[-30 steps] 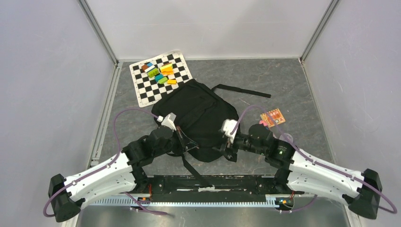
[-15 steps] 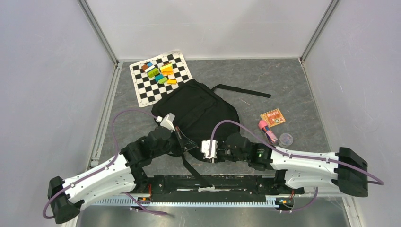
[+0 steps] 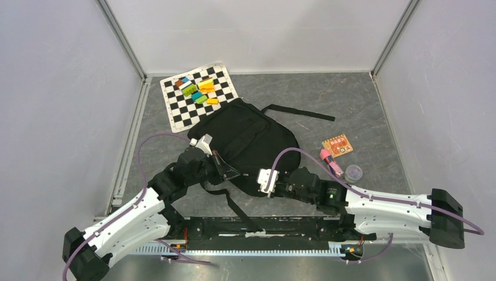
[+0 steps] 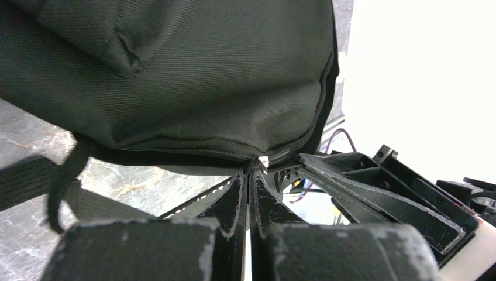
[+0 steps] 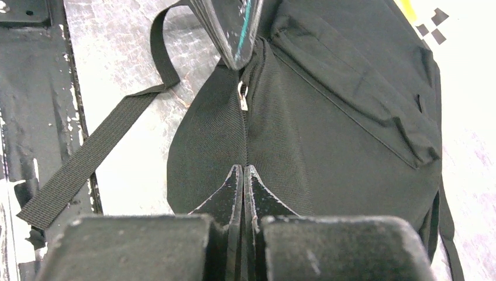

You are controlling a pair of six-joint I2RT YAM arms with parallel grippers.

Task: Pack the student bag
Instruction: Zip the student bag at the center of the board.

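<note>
The student bag (image 3: 248,137) is lying near the middle of the counter (image 3: 362,99), with its near edge toward the arms. One long strap (image 3: 298,111) is trailing toward the far right.

The left pincer (image 4: 250,170) is clenching the bag's near edge at the zipper line and is holding that edge up off the counter. The right pincer (image 5: 243,171) is clenched too, and its tips are touching the raised seam just below the zipper pull (image 5: 241,96). I cannot tell whether it is catching any cloth.

A checkered mat (image 3: 175,114) carrying small coloured blocks (image 3: 199,91) is lying at the far left corner. Toward the right edge, an orange card (image 3: 337,144), a pink tube (image 3: 330,162) and a small round clear item (image 3: 353,172) are lying close together.
</note>
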